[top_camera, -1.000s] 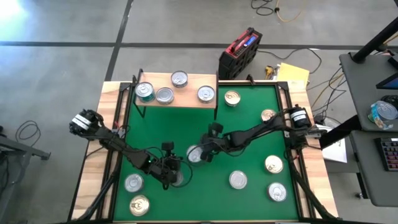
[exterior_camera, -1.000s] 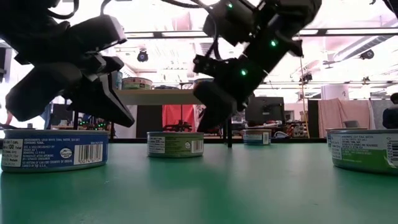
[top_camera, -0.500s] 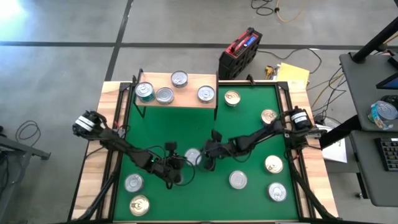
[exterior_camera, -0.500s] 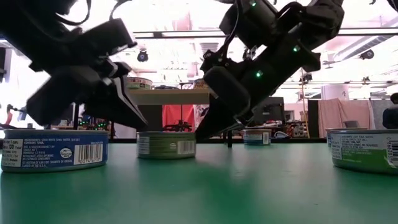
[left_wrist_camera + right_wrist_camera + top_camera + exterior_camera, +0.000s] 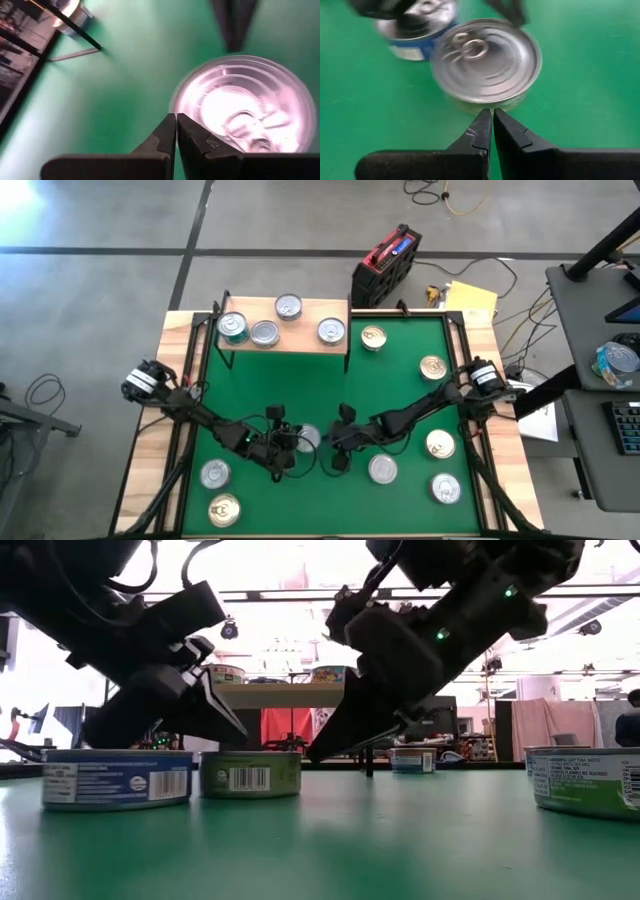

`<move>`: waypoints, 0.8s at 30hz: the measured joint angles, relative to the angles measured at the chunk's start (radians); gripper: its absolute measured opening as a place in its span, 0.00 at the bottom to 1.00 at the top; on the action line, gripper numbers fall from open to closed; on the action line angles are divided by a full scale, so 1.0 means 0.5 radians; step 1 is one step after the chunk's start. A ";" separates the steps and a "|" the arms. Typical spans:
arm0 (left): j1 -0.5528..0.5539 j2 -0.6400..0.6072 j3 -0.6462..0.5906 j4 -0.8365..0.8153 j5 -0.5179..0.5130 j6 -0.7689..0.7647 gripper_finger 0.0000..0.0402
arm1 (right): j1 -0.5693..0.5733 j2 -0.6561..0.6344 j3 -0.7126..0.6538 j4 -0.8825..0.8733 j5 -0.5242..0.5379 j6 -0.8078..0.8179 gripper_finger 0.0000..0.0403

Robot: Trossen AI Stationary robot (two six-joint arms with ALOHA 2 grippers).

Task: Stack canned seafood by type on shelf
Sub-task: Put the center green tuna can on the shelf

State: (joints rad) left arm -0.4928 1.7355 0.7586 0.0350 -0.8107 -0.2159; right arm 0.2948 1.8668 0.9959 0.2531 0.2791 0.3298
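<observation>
Green mat (image 5: 300,390) covers the surface, and from above we record the shelf (image 5: 285,340) at its far left corner bearing four tins (image 5: 265,332), one of them teal-sided. The remaining tins lie loose on the mat: two near the left front corner, five towards the right side. At mid-mat the left gripper (image 5: 288,452) and the right gripper (image 5: 338,452) sit low on either side of a silver-topped tin (image 5: 308,438).

The low view shows what the overhead cannot: labels. A blue-labelled tin (image 5: 118,778) stands just beside a green-labelled tin (image 5: 250,773), with both arms angled down over them; the shelf with tins on top shows behind. A further tin (image 5: 585,780) stands at the right edge.

In the left wrist view, we find the left jaws clenched, empty, tips just beside a silver lid (image 5: 245,107).

In the right wrist view, the right jaws are likewise clenched on nothing, tips at the wall of the green-labelled tin (image 5: 487,62); the blue-labelled one (image 5: 415,30) touches it behind.
</observation>
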 joint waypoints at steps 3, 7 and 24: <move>0.020 -0.001 0.000 0.007 -0.009 0.052 0.00 | 0.041 0.000 0.010 -0.008 -0.018 -0.015 0.03; 0.018 -0.011 0.018 -0.003 -0.012 0.120 0.00 | 0.065 -0.009 0.023 -0.029 0.102 -0.018 0.03; -0.152 -0.308 0.056 -0.225 0.188 0.084 0.00 | -0.136 0.065 0.022 0.457 -0.001 -0.547 0.03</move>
State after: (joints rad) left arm -0.5687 1.5814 0.7868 -0.0776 -0.7167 -0.1740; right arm 0.2268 1.8993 1.0071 0.4818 0.2788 0.0563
